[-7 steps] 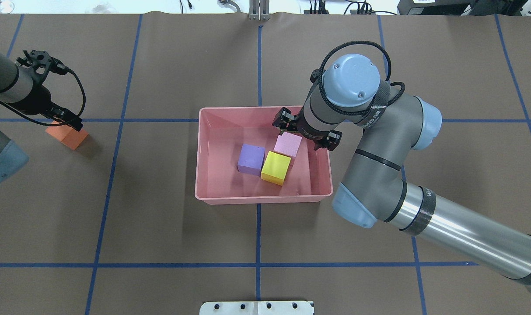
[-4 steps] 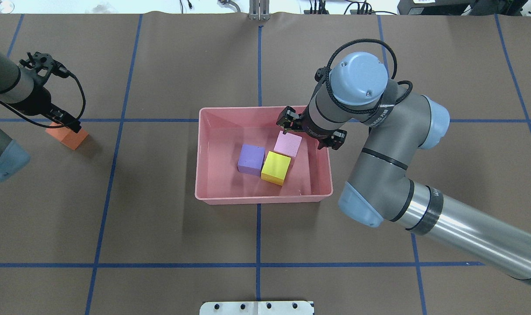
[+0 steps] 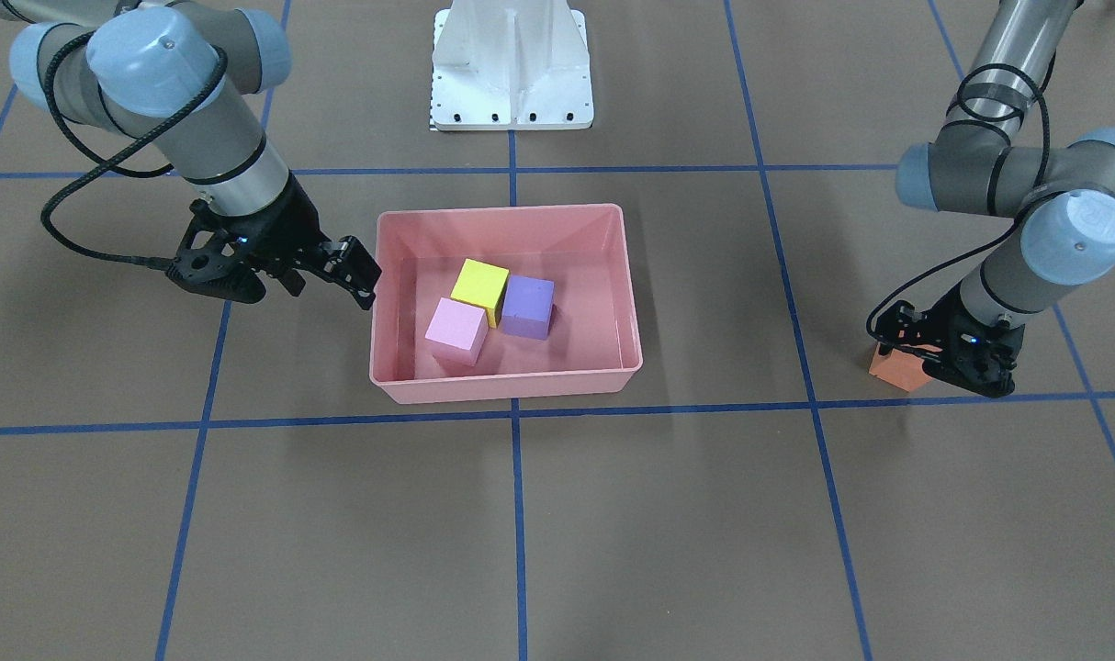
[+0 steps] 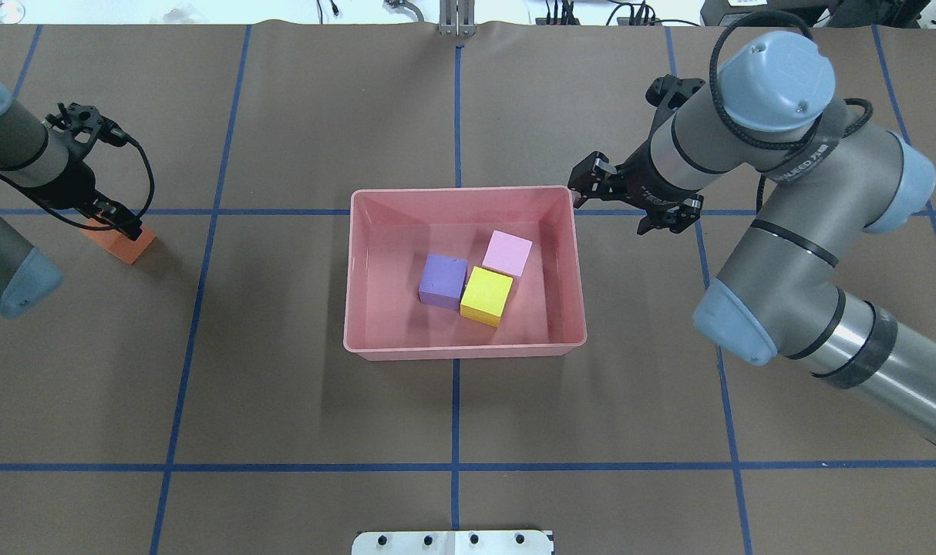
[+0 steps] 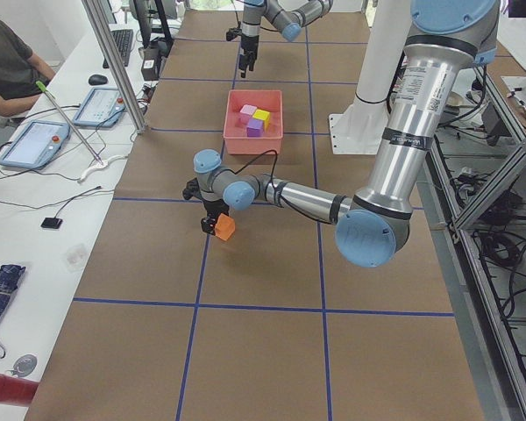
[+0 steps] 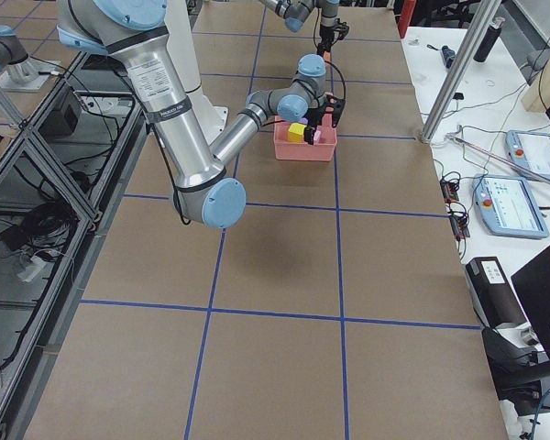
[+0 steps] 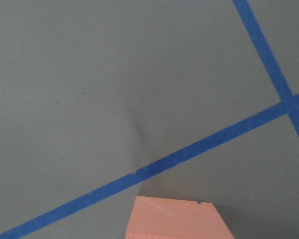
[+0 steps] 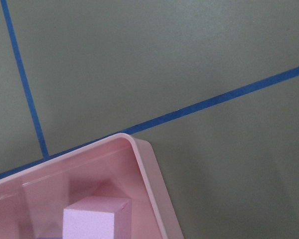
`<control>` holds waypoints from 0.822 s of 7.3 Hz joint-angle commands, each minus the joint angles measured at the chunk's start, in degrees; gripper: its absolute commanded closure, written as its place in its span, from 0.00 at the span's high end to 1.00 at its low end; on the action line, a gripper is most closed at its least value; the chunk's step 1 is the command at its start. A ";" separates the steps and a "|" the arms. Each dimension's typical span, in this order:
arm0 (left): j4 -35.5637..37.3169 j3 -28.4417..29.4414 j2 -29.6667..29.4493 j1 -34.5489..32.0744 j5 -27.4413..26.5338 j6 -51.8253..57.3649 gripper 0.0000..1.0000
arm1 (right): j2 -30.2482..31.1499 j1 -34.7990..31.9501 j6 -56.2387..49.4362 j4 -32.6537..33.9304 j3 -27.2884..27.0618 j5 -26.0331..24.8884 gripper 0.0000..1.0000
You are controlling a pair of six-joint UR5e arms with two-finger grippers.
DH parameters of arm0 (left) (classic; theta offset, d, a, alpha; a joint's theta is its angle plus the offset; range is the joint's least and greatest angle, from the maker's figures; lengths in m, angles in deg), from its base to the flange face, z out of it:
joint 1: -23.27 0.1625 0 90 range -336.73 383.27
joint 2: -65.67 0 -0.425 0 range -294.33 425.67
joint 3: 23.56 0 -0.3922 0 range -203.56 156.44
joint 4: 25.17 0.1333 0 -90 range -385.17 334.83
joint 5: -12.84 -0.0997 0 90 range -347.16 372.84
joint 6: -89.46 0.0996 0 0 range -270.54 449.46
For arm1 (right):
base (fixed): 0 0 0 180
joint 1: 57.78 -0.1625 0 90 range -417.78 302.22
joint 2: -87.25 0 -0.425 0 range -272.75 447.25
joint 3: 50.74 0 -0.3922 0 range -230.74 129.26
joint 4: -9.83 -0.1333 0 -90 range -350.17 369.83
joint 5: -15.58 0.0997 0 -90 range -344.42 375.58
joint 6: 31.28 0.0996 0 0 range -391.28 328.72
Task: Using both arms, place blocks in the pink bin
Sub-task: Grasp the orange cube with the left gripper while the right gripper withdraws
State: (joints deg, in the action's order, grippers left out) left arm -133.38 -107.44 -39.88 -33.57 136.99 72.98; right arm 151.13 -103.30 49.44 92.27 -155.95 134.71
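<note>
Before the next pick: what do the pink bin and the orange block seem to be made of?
The pink bin looks like thin moulded plastic: rounded corners, a thin rim and a faint sheen on its inner walls. The orange block looks like matte foam, or perhaps painted wood: flat colour, no glare, sharp edges. The pictures leave that open.

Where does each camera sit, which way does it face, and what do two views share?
Front-facing: across the table, facing the pedestal; right arm, left arm.
Overhead: above pedestal's front, looking down; both arms, pink bin.
Exterior left: table's end; left arm near, orange block.
Exterior right: opposite end; right arm near.
Left wrist: onto orange block; no body.
Right wrist: onto bin corner; no body.
Shared: right wrist, overhead: pink block in bin.
</note>
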 commanded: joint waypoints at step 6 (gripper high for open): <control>1.78 -14.52 -5.17 -0.30 18.13 -28.79 0.00 | 10.63 -15.03 -24.94 0.80 0.62 10.50 1.00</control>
State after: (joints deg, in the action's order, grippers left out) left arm -132.01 -117.92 -42.40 -33.87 152.60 54.24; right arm 158.13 -116.12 31.44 93.13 -155.42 143.87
